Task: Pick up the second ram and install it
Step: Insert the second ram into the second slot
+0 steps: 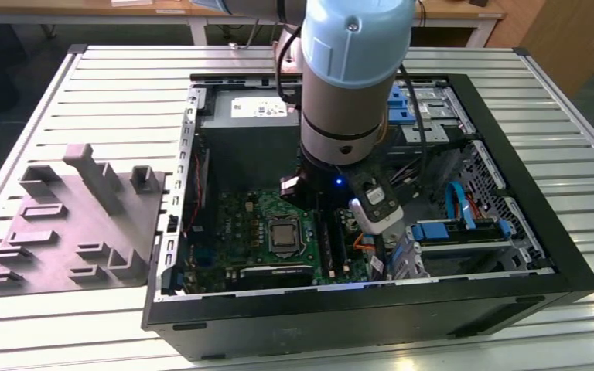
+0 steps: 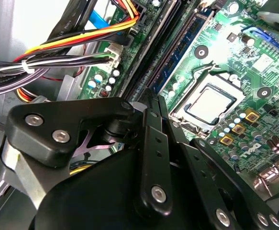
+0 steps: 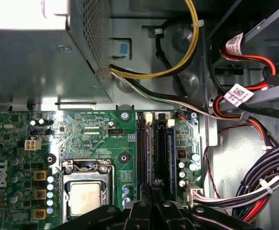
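Robot hand (image 3: 151,191), black linkage type, sits low-centre in the first wrist view, fingers pinched close w/ no ram stick between them, right over the long black plastic slots (image 3: 143,148) of the green motherboard (image 3: 96,139). Judging: stick is light, stiff, fragile; best held by its long edges mid-length, no squeezing chips. Grey moulded plastic tray (image 1: 65,224) lies at the left of the exterior view on the slatted metal desk (image 1: 121,85).
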`<action>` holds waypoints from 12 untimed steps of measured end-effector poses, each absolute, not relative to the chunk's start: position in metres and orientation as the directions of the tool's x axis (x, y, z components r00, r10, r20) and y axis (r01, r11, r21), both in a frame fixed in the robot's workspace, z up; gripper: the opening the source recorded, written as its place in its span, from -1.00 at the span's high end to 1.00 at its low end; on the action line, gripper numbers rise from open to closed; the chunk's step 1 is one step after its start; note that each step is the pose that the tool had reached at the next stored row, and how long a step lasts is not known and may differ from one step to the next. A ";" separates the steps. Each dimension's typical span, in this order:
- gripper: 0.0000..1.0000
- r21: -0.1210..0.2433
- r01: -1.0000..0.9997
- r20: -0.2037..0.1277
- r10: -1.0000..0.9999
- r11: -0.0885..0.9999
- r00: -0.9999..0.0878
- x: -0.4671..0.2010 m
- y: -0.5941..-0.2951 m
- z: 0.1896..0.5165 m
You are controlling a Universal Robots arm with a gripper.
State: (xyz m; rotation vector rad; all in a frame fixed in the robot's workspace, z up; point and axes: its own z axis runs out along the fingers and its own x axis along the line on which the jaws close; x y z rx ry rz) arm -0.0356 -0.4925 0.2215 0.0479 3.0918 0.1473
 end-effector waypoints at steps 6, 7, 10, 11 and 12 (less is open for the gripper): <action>0.76 0.096 0.029 -0.044 0.033 0.995 -0.998 -0.036 -0.492 0.221; 0.76 0.096 0.029 -0.044 0.034 0.995 -0.998 -0.036 -0.492 0.221; 0.76 0.096 0.032 -0.044 0.037 0.995 -0.998 -0.036 -0.492 0.221; 0.76 0.096 0.033 -0.044 0.038 0.995 -0.998 -0.036 -0.492 0.221; 0.76 0.096 0.035 -0.044 0.039 0.995 -0.998 -0.036 -0.492 0.221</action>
